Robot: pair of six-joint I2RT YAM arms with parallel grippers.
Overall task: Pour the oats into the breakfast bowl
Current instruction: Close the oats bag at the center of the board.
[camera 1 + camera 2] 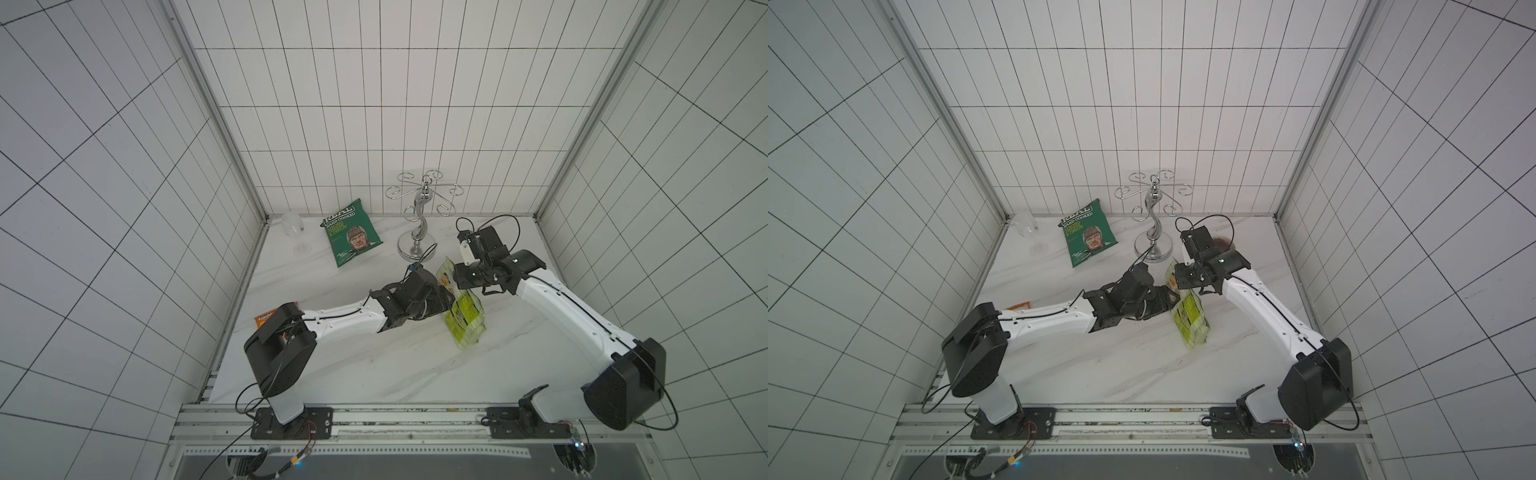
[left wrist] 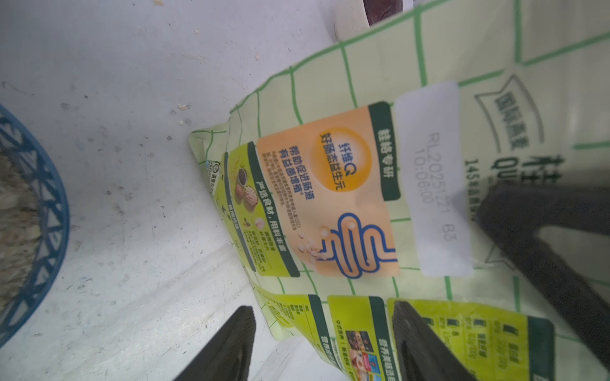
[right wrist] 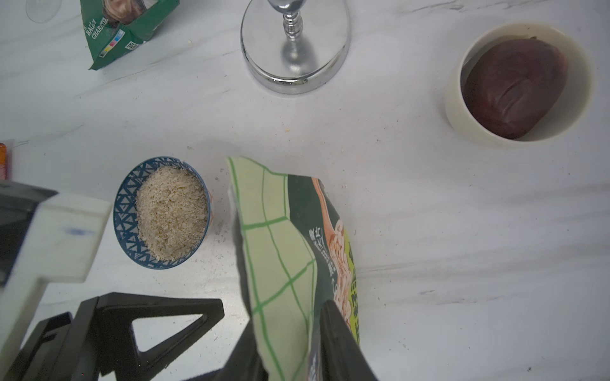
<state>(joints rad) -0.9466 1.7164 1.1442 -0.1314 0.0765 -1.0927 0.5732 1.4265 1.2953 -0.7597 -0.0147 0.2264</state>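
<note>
Top views high overhead; wrist views close, sharing pouch [image 2: 330,198].

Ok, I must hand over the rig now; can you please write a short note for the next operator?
Left gripper: open, close beside the pouch.
Right gripper: jaws either side of the pouch top, grip unclear.
Pouch stands next to the breakfast bowl.
Done: oats fill the bowl.
To do: probably only let go and back away.
</note>
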